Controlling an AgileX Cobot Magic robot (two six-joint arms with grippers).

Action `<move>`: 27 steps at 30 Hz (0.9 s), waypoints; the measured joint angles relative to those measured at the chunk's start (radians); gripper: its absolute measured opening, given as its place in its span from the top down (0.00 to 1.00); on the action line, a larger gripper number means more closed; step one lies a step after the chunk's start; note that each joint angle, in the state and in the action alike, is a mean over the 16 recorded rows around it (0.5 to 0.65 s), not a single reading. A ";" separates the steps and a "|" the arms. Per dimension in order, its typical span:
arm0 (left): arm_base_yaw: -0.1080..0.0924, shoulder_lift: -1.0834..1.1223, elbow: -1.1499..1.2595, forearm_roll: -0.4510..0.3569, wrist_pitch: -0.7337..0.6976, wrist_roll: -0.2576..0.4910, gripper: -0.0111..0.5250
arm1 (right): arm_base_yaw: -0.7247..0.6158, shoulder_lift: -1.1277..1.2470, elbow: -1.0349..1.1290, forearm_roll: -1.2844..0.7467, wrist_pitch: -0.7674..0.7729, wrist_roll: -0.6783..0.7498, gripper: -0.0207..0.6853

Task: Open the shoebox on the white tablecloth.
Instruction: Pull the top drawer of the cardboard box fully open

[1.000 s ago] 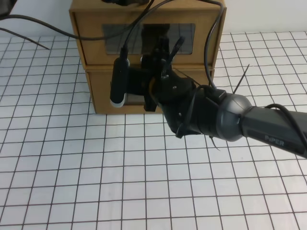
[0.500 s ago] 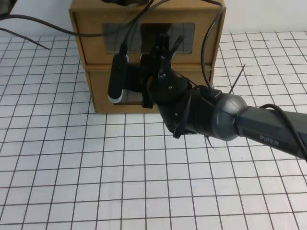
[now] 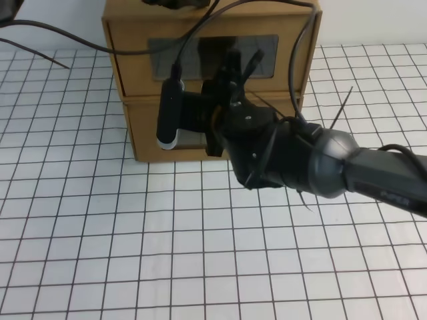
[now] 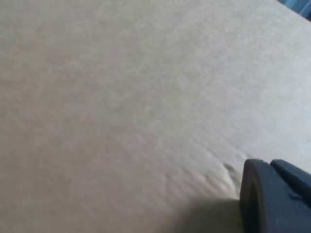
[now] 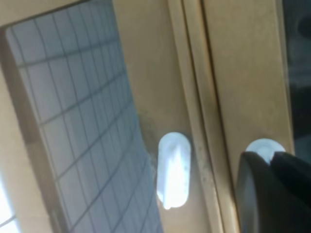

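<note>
White tablecloth (image 3: 100, 233) with a thin dark grid covered the whole work surface. At its far centre we found two brown cardboard boxes stacked one on the other. The upper one was the shoebox (image 3: 133, 47), closed, with a clear window (image 3: 167, 48) in its front. The lower box (image 3: 143, 133) sat directly on the cloth.

The right arm reached in from the right, with its wrist turned on its side against the box fronts. In the right wrist view, the right gripper (image 5: 272, 160) lay at the shoebox's small white handle (image 5: 265, 145), whose rounded end showed just past the fingertips. Its two fingers lay pressed close together with only a thin seam between them. We could not tell whether the handle was pinched between them. The lower box's handle (image 5: 174, 170) stood apart from the gripper, just across the seam between the boxes.

The left wrist view showed bare cardboard and one dark part of the left gripper (image 4: 272, 194) close above it. We could not tell how its fingers were set.

Black cables (image 3: 67, 40) trailed across the far left of the cloth.
</note>
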 joint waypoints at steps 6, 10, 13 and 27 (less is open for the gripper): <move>0.000 0.000 0.000 -0.004 0.008 0.000 0.99 | 0.006 -0.059 0.073 0.027 -0.013 -0.012 0.95; 0.000 0.000 0.000 -0.005 0.011 0.000 0.99 | 0.014 -0.098 0.122 0.035 -0.020 -0.010 0.95; 0.000 0.000 0.000 -0.005 0.013 0.000 0.99 | 0.024 -0.126 0.160 0.038 -0.021 -0.008 0.95; 0.000 0.000 0.000 -0.007 0.017 -0.002 0.99 | 0.119 -0.305 0.380 0.043 0.013 0.051 0.96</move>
